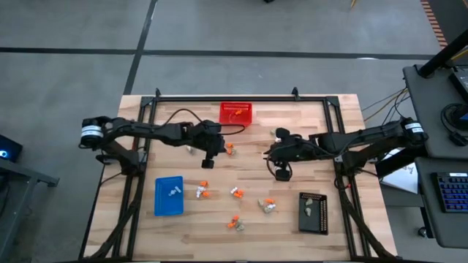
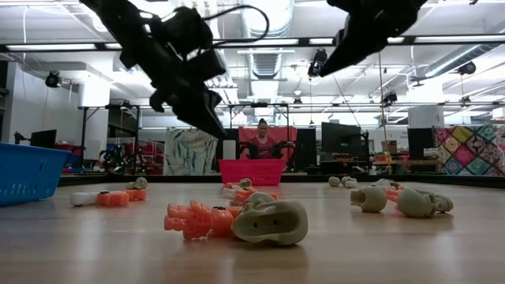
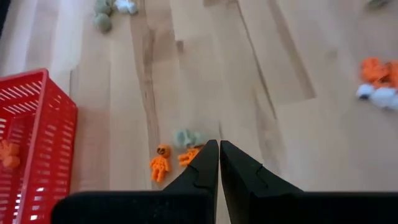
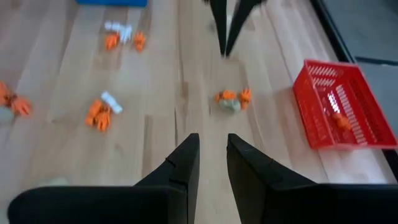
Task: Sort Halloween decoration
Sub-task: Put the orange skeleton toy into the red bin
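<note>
Small orange, white and grey-beige Halloween trinkets lie scattered on the wooden table (image 1: 344,117), among them an orange and grey cluster (image 1: 229,148) and several nearer the front edge (image 1: 235,223). My left gripper (image 3: 219,145) is shut and empty. It hangs above the table just beside an orange figure (image 3: 160,163) and a grey piece (image 3: 186,138). My right gripper (image 4: 211,140) hovers over the table's middle (image 1: 269,154), pointing toward that same cluster (image 4: 231,99). Its fingers stand slightly apart with nothing between them.
A red mesh basket (image 1: 236,114) stands at the far edge with an orange trinket inside (image 4: 339,119). A blue tray (image 1: 169,196) with white pieces sits front left, and a black tray (image 1: 313,212) front right. A person (image 2: 263,138) is in the room beyond.
</note>
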`<action>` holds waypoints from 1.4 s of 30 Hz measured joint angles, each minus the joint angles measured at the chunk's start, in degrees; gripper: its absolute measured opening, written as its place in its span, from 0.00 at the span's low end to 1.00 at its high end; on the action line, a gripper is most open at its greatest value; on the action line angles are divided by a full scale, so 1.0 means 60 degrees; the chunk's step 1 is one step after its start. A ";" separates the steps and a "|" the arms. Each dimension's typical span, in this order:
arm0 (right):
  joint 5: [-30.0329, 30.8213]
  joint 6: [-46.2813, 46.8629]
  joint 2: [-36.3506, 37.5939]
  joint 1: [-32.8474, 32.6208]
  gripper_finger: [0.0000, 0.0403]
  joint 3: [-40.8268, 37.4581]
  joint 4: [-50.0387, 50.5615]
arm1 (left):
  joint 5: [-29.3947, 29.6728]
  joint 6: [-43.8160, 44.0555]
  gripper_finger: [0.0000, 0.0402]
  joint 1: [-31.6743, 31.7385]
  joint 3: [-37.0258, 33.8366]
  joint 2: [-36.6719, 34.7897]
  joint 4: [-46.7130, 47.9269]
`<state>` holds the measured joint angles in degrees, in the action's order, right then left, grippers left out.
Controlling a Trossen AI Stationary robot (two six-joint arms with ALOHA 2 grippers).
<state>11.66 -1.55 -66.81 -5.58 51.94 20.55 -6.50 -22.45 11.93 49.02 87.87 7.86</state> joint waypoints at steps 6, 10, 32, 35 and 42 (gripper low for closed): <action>0.0010 0.0125 0.0000 0.0000 0.18 0.0000 -0.0556 | 0.0011 -0.0137 0.00 0.0275 0.0200 0.0543 -0.0058; 0.0011 0.0173 0.0000 0.0000 0.17 0.0000 -0.0592 | 0.0031 -0.0107 0.01 0.0454 0.0200 0.0848 -0.0098; 0.0073 0.0528 0.0000 0.0000 0.16 -0.0246 -0.1074 | 0.1192 -0.1175 0.26 0.0753 0.0184 0.1816 -0.1075; 0.0073 0.0602 -0.0007 0.0000 0.16 -0.0291 -0.1110 | 0.1173 -0.1167 0.26 0.0749 0.0182 0.2037 -0.1380; 0.0076 0.0664 -0.0007 0.0000 0.16 -0.0313 -0.1162 | 0.1169 -0.1178 0.26 0.0750 0.0182 0.2484 -0.1625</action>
<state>12.12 2.44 -66.85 -5.58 50.06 13.58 0.51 -29.52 16.43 50.11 102.77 -1.89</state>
